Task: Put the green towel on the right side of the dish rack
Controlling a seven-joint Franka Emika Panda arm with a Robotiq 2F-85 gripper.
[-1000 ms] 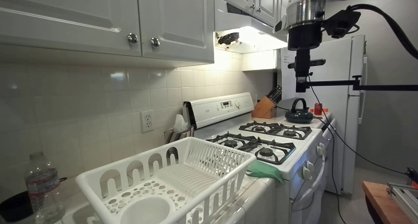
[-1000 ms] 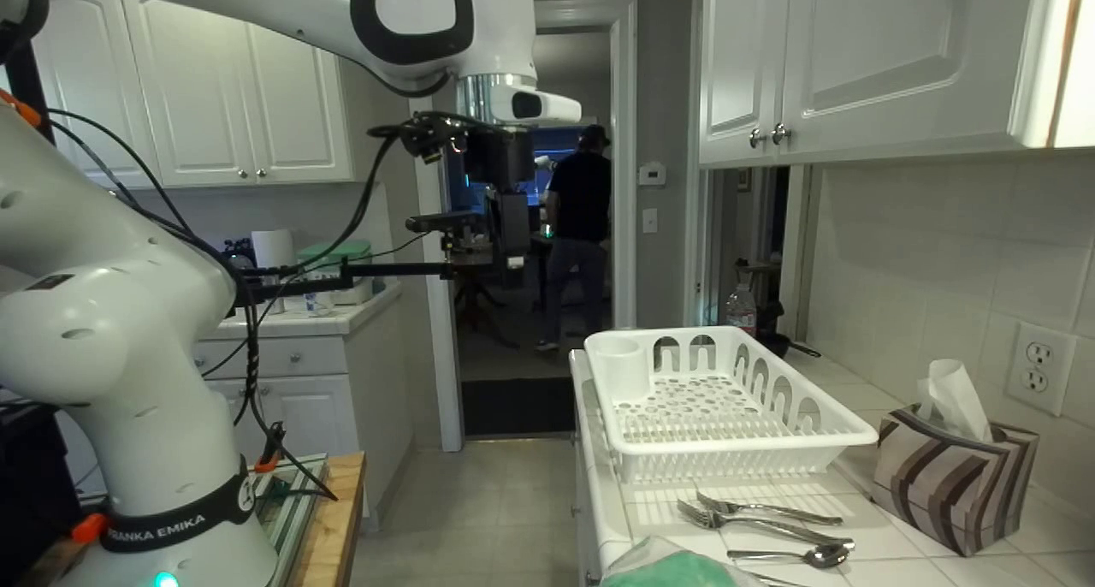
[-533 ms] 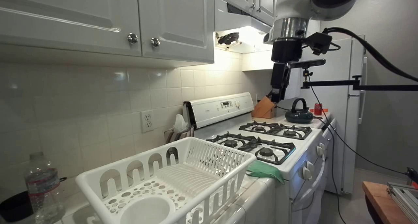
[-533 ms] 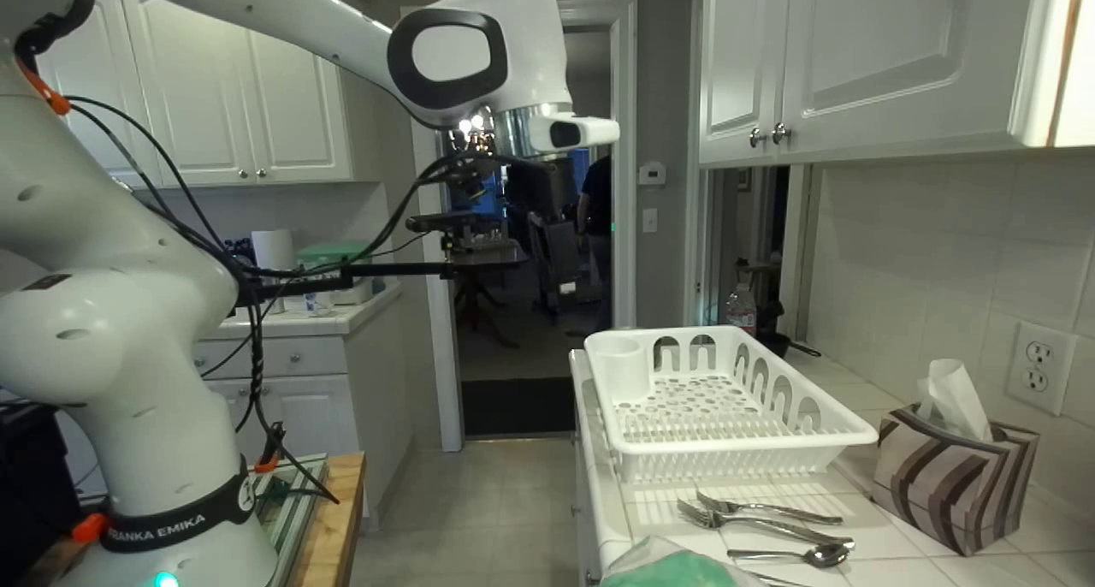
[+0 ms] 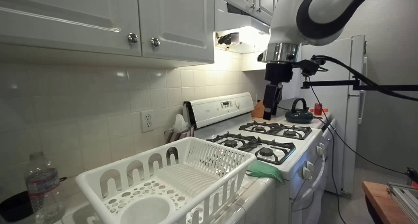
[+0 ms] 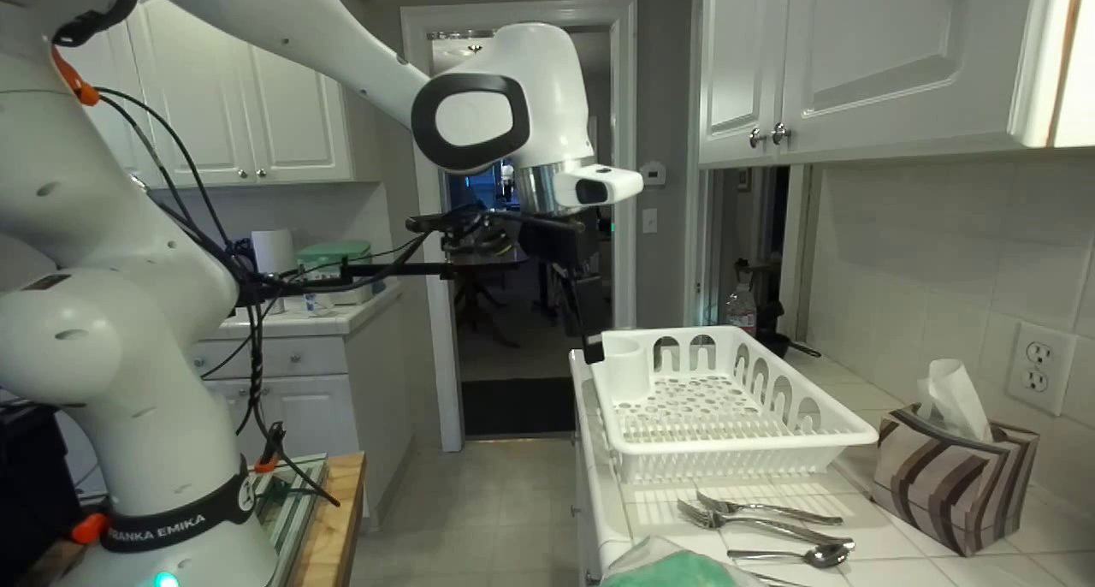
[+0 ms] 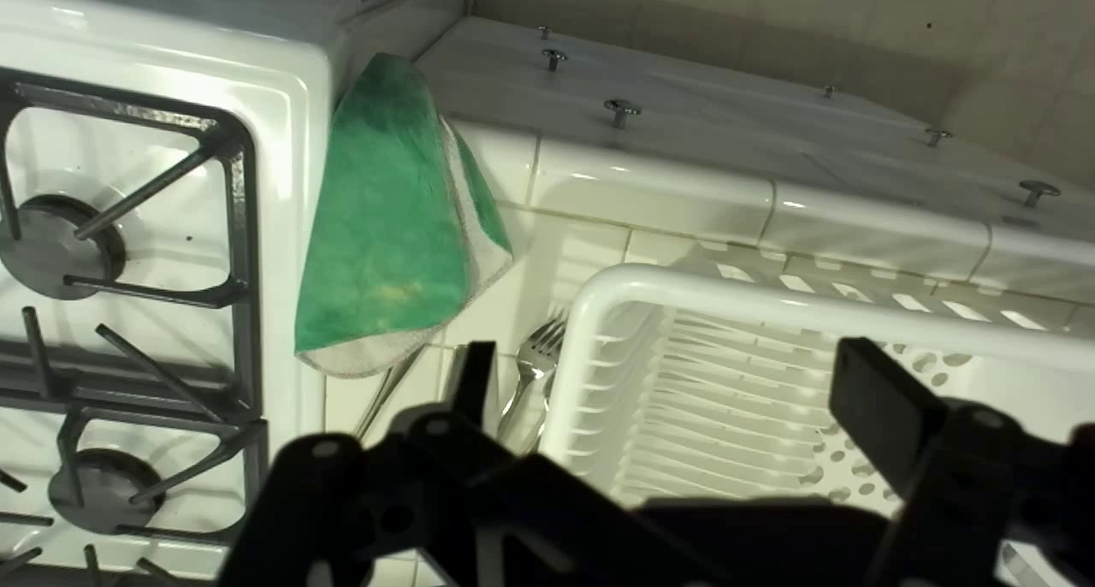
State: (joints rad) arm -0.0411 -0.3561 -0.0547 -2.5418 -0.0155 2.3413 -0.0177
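Observation:
The green towel with a pale underside lies folded on the counter between the stove and the white dish rack; it shows in both exterior views (image 5: 265, 171) (image 6: 671, 567) and in the wrist view (image 7: 393, 219). The dish rack (image 5: 130, 157) is empty apart from its white cup; it also shows in an exterior view (image 6: 744, 446) and in the wrist view (image 7: 727, 292). My gripper (image 7: 665, 360) is open and empty, its fingers wide apart. It is in the air above the counter, tilted downward, in both exterior views (image 5: 269, 114) (image 6: 592, 347). The towel is off to the left of the fingers in the wrist view.
Forks and a spoon (image 6: 825, 556) lie on the counter between rack and towel. A tissue box (image 6: 954, 480) stands by the wall. The stove (image 5: 284, 170) with raised grates borders the towel. Upper cabinets (image 5: 176, 24) overhang the counter. A black camera bar (image 5: 333, 83) extends near the arm.
My gripper has moved down and toward the counter and rack, and it has tilted. The towel and dish rack have not moved.

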